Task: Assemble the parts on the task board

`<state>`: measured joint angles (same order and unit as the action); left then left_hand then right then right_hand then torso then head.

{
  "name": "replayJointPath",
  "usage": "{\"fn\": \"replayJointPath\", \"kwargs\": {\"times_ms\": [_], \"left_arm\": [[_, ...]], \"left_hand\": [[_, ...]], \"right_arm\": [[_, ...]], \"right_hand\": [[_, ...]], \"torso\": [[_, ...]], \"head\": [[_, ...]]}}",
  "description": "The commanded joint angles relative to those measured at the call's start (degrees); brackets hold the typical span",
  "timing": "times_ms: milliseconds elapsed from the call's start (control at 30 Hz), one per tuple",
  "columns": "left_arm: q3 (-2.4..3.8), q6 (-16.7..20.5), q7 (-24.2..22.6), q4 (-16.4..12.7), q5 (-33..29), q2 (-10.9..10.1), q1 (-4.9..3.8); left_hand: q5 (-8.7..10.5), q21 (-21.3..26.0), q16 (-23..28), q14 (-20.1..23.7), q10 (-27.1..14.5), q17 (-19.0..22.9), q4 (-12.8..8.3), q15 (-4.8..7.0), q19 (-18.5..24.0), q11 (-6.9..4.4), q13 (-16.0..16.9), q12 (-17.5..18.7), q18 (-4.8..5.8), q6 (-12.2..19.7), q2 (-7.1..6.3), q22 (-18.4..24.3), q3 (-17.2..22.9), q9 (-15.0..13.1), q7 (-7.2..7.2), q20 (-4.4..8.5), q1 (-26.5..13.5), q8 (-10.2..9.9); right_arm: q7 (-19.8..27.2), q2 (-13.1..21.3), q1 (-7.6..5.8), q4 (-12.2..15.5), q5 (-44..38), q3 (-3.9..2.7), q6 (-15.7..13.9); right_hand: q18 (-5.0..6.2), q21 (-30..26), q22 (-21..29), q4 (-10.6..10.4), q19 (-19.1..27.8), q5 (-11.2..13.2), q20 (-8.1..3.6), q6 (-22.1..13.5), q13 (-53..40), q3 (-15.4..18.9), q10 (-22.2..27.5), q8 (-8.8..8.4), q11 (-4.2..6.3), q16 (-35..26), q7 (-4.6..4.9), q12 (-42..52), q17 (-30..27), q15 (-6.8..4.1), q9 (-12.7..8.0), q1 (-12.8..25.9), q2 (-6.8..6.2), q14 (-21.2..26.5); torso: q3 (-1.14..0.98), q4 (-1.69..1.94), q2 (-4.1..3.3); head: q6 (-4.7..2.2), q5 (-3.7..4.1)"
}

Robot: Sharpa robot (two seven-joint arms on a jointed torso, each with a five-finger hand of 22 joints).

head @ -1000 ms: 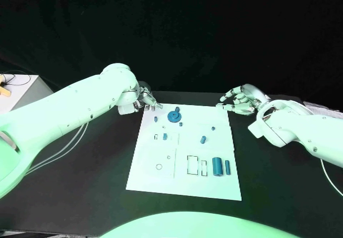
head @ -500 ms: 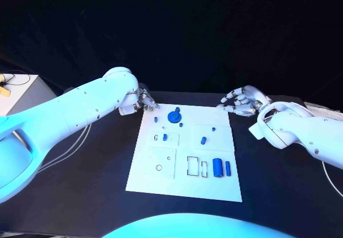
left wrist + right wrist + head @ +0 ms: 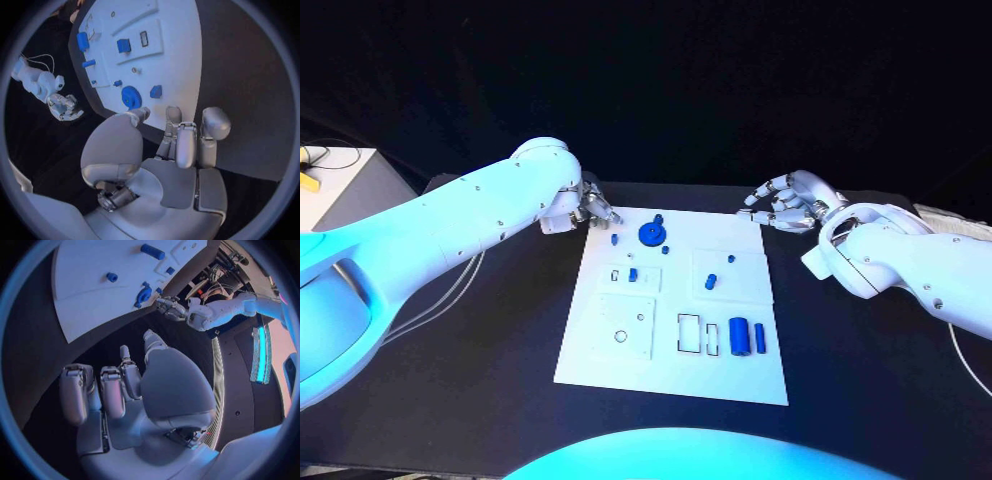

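The white task board lies in the middle of the black table. A round blue disc stands near its far edge, with small blue pieces around it and two blue cylinders near the front right. My left hand hovers just off the board's far left corner, its fingers loosely bent and holding nothing. In the left wrist view that hand sits short of the board, the disc just beyond its fingertips. My right hand hangs empty by the far right corner.
A pale box stands off the table at the far left. Cables trail under my left arm. Bare black table lies on both sides of the board and in front of it.
My left hand has come down a little by the board's far left corner. The right hand and the parts have stayed where they were.
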<state>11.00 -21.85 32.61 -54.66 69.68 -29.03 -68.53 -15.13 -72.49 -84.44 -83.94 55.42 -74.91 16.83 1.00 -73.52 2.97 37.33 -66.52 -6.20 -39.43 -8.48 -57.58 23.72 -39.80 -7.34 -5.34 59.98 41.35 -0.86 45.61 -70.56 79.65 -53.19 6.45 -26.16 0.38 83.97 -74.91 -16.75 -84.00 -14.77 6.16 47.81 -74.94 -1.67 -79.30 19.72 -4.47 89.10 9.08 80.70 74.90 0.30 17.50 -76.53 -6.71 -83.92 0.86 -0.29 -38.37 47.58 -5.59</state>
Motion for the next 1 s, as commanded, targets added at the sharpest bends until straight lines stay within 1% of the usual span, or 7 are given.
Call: {"fn": "replayJointPath", "kwargs": {"times_ms": [33,167,400,567,833,967,1000], "left_arm": [[-0.07,-2.7,-0.6,0.0,-0.3,0.1,-0.06],[-0.15,-3.9,-0.5,-0.2,-0.6,0.0,-0.06],[-0.33,-5.6,-0.5,-0.4,-1.4,0.1,-0.06],[-0.58,-5.8,-0.7,-0.6,-1.9,0.2,-0.05],[-0.72,-5.5,-0.8,-0.8,-2.2,0.2,-0.04],[-0.74,-5.7,-0.8,-0.8,-2.2,0.1,-0.04],[-0.75,-5.7,-0.8,-0.8,-2.2,0.1,-0.04]], "left_hand": [[0.21,-0.3,-0.2,-2.1,0.3,-6.2,0.0,-0.26,-0.4,0.03,0.0,-0.3,-0.3,-0.4,-0.12,0.0,-0.4,0.1,0.09,0.17,-0.6,-0.1],[0.21,-0.3,-0.2,-2.1,0.4,-6.2,0.0,-0.25,-0.4,0.03,0.1,-0.3,-0.28,-0.4,-0.12,-0.1,-0.4,0.1,0.09,0.17,-0.6,-0.1],[0.17,-0.3,-0.2,-2.1,0.6,-6.3,-0.1,-0.21,-0.4,-0.04,0.2,-0.4,-0.28,-0.8,0.1,-0.1,-0.6,0.2,0.19,0.15,-0.6,0.1],[0.17,-0.4,-0.2,-2.1,0.5,-6.3,-0.1,-0.2,-0.4,-0.05,0.1,-0.4,-0.27,-0.9,0.14,-0.1,-0.6,0.3,0.2,0.15,-0.6,0.1],[0.16,-0.4,-0.3,-2.1,0.7,-6.3,0.0,-0.18,-0.4,-0.07,0.3,-0.5,-0.27,-1.1,0.31,-0.2,-0.6,0.3,0.23,0.16,-0.7,0.2],[0.14,-0.5,-0.3,-2.1,0.7,-6.3,0.0,-0.17,-0.5,-0.09,0.3,-0.5,-0.24,-1.2,0.48,-0.3,-0.7,0.4,0.25,0.16,-0.7,0.2],[0.13,-0.5,-0.3,-2.1,0.8,-6.4,-0.1,-0.16,-0.5,-0.11,0.4,-0.6,-0.23,-1.3,0.55,-0.4,-0.7,0.4,0.27,0.16,-0.7,0.3]], "right_arm": [[0.7,-0.1,0.01,0.1,-0.3,-0.03,0.1],[0.7,-0.1,0.01,0.0,-0.4,-0.03,0.1],[0.7,-0.1,0.01,0.0,-0.4,-0.03,0.1],[0.7,-0.2,0.01,0.0,-0.4,-0.03,0.1],[0.7,-0.2,0.01,0.0,-0.4,-0.03,0.1],[0.7,-0.2,0.01,0.0,-0.4,-0.03,0.1],[0.7,-0.2,0.01,0.0,-0.4,-0.03,0.1]], "right_hand": [[1.04,-0.3,-11.6,0.1,-4.0,-0.4,-0.4,-0.3,-5.2,0.2,0.5,0.19,0.01,-0.2,0.08,-0.4,13.5,-0.24,0.1,0.5,0.07,-5.6],[1.04,-0.3,-11.6,0.1,-4.0,-0.4,-0.4,-0.3,-5.2,0.2,0.4,0.23,0.01,-0.2,0.07,-0.3,13.5,-0.25,0.1,0.5,0.11,-5.6],[1.04,-0.3,-11.6,0.1,-4.0,-0.4,-0.4,-0.3,-5.2,0.2,0.4,0.23,0.01,-0.2,0.07,-0.3,13.5,-0.25,0.1,0.5,0.11,-5.6],[1.04,-0.3,-11.6,0.1,-4.0,-0.4,-0.4,-0.3,-5.2,0.2,0.4,0.23,0.01,-0.2,0.07,-0.3,13.5,-0.25,0.1,0.5,0.11,-5.6],[1.04,-0.3,-11.6,0.1,-4.0,-0.4,-0.4,-0.3,-5.2,0.2,0.4,0.23,0.01,-0.2,0.07,-0.3,13.5,-0.25,0.1,0.5,0.11,-5.6],[1.04,-0.3,-11.6,0.1,-4.0,-0.4,-0.4,-0.3,-5.2,0.2,0.4,0.23,0.01,-0.2,0.07,-0.3,13.5,-0.25,0.1,0.5,0.11,-5.6],[1.04,-0.3,-11.6,0.1,-4.0,-0.4,-0.4,-0.3,-5.2,0.2,0.4,0.23,0.01,-0.2,0.07,-0.3,13.5,-0.25,0.1,0.5,0.11,-5.6]], "torso": [[-0.07,0.01,0.02],[-0.04,-0.05,-0.02],[-0.08,-0.03,-0.03],[-0.06,-0.07,-0.05],[-0.08,-0.02,-0.04],[-0.05,0.0,-0.05],[-0.08,-0.01,-0.04]], "head": [[0.01,-0.05],[0.03,-0.04],[0.07,-0.03],[0.12,0.0],[0.18,0.07],[0.26,0.1],[0.25,0.1]]}}
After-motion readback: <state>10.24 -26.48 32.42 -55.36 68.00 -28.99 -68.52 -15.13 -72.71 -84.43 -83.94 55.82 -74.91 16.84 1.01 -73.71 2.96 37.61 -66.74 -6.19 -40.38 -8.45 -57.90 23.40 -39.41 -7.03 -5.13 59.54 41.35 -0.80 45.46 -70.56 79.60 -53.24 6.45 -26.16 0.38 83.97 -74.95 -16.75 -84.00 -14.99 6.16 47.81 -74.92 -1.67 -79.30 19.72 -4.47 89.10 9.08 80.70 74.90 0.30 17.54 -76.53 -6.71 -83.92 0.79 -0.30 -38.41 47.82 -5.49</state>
